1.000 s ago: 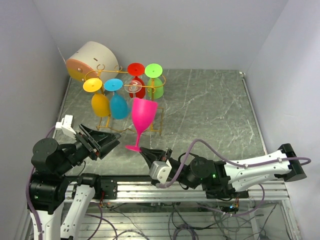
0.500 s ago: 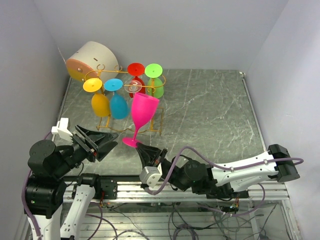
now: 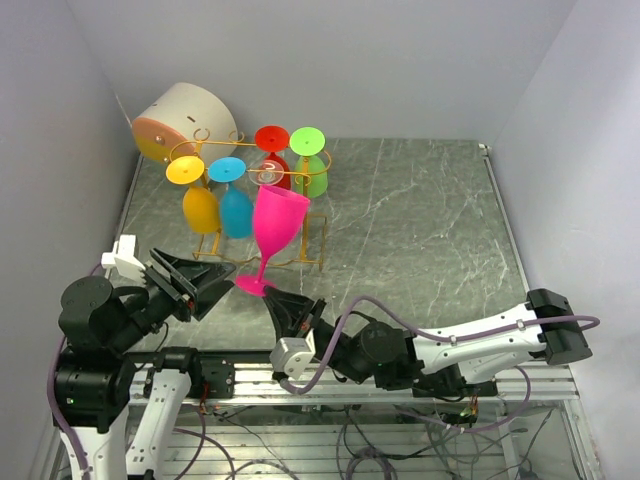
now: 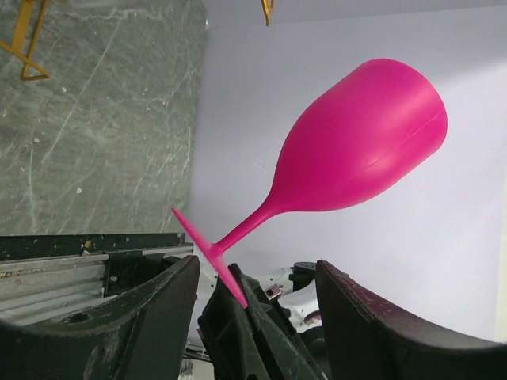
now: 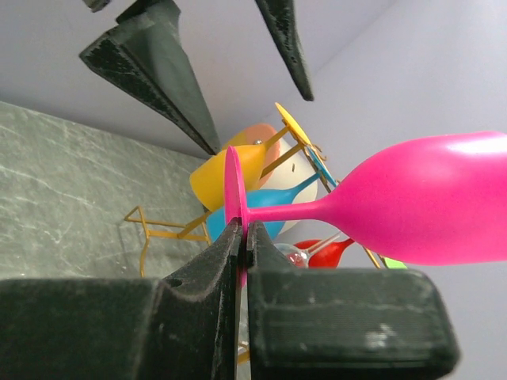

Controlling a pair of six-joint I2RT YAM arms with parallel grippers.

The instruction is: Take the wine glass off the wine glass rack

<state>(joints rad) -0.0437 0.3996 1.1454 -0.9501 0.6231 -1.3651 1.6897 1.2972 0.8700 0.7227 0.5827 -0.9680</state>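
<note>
Grey marbled table (image 3: 420,220) between pale walls, with a pink wine glass (image 3: 275,222) held in the air near the front edge.
Nearest, the right gripper (image 3: 274,298) pinches the rim of the glass's foot, and the glass tilts bowl-up toward the wine glass rack (image 3: 300,264). Just left of the foot, the left gripper (image 3: 222,282) hangs with its fingers spread. Behind, yellow (image 3: 200,208), blue (image 3: 237,212), red (image 3: 272,140) and green (image 3: 310,175) glasses hang upside down on the rack. A white-and-orange drum (image 3: 185,118) sits farthest back.

left end effector (image 3: 220,286) — jaws apart, near-left tabletop (image 3: 430,230) corner | right end effector (image 3: 276,300) — clamped on wine glass (image 3: 276,224) foot, arm stretched along near edge
</note>
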